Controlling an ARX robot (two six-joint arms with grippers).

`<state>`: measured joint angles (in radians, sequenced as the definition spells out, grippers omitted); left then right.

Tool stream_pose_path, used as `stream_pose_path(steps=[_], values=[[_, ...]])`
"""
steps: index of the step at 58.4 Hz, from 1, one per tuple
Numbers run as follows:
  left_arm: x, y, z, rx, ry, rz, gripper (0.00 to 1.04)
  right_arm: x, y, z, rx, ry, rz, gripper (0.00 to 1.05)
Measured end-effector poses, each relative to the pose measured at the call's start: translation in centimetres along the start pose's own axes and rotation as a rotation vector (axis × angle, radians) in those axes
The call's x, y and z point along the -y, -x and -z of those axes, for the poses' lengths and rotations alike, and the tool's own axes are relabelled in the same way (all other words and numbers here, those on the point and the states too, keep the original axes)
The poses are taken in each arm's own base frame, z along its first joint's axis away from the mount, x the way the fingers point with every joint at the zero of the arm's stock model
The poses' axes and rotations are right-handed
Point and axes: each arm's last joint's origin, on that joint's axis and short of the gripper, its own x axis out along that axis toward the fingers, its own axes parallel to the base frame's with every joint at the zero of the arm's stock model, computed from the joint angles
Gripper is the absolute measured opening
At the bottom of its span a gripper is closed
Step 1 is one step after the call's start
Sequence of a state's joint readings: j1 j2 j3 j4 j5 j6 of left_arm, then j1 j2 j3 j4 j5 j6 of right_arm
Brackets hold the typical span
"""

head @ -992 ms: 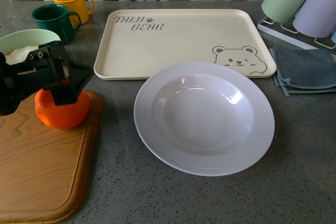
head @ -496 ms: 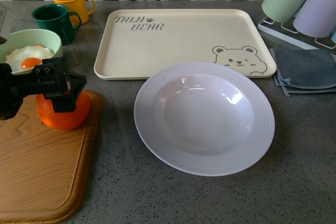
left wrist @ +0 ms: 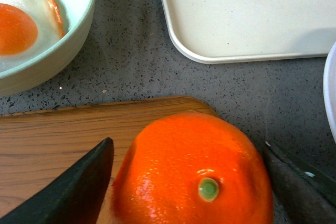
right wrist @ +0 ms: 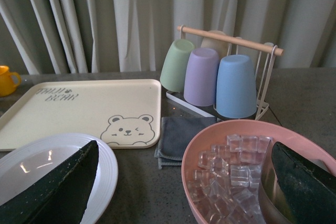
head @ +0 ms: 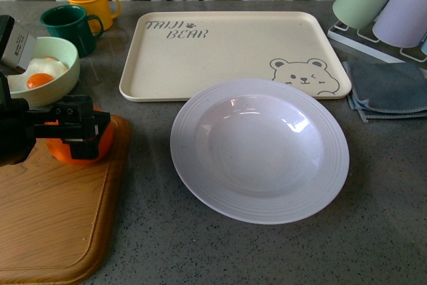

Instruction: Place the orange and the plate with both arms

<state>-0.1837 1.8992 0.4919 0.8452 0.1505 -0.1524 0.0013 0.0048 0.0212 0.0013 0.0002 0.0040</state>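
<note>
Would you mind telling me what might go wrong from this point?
The orange sits near the cutting board corner; an uneven squeeze by the left end effector might roll it off. The egg bowl stands close beside that arm and could be bumped on the lift.

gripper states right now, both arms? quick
Left gripper: open, fingers straddling the orange on the cutting board, a sliver of gap showing on one side.
Right gripper: open, holding nothing.
</note>
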Motion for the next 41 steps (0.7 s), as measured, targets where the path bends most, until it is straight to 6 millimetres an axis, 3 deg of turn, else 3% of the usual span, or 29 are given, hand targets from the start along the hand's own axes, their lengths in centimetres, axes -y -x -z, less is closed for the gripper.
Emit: stream_pose_path(steps=[7, 11, 28, 41], values=[[0.2, 0.1, -0.1, 0.003, -0.004, 0.014, 0.61, 0.0, 0.0, 0.0, 0.0, 0.0, 0.0, 0.96], [0.6, 0.4, -0.4, 0.01, -0.01, 0.029, 0.55, 0.0, 0.0, 0.0, 0.0, 0.0, 0.0, 0.96], [5.0, 1.3, -2.0, 0.04, -0.072, 0.198, 0.54, 0.0, 0.0, 0.0, 0.0, 0.0, 0.0, 0.96], [10.7, -1.9, -2.8, 0.027, -0.13, 0.345, 0.54, 0.0, 0.0, 0.0, 0.0, 0.0, 0.0, 0.96]])
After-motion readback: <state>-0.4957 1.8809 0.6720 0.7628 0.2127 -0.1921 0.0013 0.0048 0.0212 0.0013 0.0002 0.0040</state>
